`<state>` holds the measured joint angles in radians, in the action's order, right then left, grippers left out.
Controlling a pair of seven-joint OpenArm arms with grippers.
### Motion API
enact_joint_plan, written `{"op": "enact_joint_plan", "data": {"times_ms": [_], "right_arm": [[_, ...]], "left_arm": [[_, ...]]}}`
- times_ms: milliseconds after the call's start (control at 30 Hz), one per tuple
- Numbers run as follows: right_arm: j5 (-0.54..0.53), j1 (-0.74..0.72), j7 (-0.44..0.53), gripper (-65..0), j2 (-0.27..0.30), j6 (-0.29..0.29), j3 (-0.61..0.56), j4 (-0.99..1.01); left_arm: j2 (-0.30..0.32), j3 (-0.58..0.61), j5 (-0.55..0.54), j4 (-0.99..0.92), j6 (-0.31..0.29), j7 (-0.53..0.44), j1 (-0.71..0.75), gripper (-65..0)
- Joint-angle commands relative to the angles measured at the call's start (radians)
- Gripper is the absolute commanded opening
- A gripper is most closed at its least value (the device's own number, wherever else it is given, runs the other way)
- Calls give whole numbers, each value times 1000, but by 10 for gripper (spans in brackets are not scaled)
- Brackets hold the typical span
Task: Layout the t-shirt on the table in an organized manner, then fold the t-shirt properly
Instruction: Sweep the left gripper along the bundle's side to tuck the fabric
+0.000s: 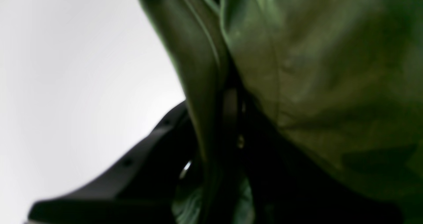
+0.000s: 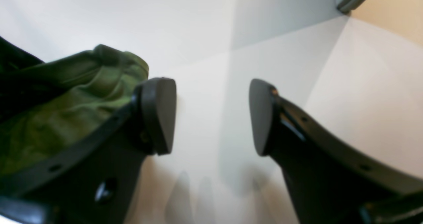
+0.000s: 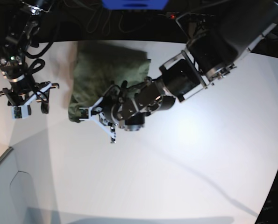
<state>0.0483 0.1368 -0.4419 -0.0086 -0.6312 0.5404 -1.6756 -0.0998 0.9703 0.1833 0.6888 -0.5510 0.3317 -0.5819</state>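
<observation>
The olive-green t-shirt [image 3: 108, 74] lies bunched in a rough rectangle on the white table [image 3: 190, 163], left of centre at the back. At the shirt's near-left edge is my left gripper [image 3: 97, 119]. In the left wrist view this left gripper [image 1: 231, 111] is shut on a fold of the t-shirt [image 1: 314, 68], and the cloth hides most of the fingers. My right gripper [image 3: 24, 100] hangs over bare table to the left of the shirt. Seen from the right wrist, the right gripper [image 2: 211, 116] is open and holds nothing, with the t-shirt [image 2: 66, 111] beside one finger.
The table's curved far edge [image 3: 59, 44] meets a dark background with cables and a blue object [image 3: 134, 3]. A grey panel [image 3: 3, 186] sits at the near-left corner. The left arm's bulky body [image 3: 209, 56] stretches across the back right.
</observation>
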Motion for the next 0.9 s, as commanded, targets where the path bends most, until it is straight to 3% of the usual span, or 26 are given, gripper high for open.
{"op": "enact_joint_plan", "data": {"times_ms": [0,133,467,533,633,700,767,867], "right_arm": [[-14,-9,25,-301,8,0,1,-18],[-14,-9,24,-301,8,0,1,-18],[-14,-9,25,-301,0,0,-4,-18],[-14,-9,25,-301,0,0,-4,-18],[-14,-10,27,-301,0,0,-4,-18],[-14,-15,28,-300,0,0,-3,-18],[-14,-15,28,-300,2,0,-3,-24],[-14,-12,28,-299,2,0,-1,-27]], "left_arm": [[12,-30,23,-5,-13,51,-13,-649],[28,-119,26,-4,-14,57,-8,-649],[24,-106,28,-4,-14,66,-13,-629],[22,-106,28,2,-14,100,-16,-557],[31,-106,28,104,-14,143,-17,-392],[64,-112,28,200,-14,162,-14,-307],[93,-113,28,314,-14,191,-14,-269],[116,-113,28,472,-14,258,-16,-270]]}}
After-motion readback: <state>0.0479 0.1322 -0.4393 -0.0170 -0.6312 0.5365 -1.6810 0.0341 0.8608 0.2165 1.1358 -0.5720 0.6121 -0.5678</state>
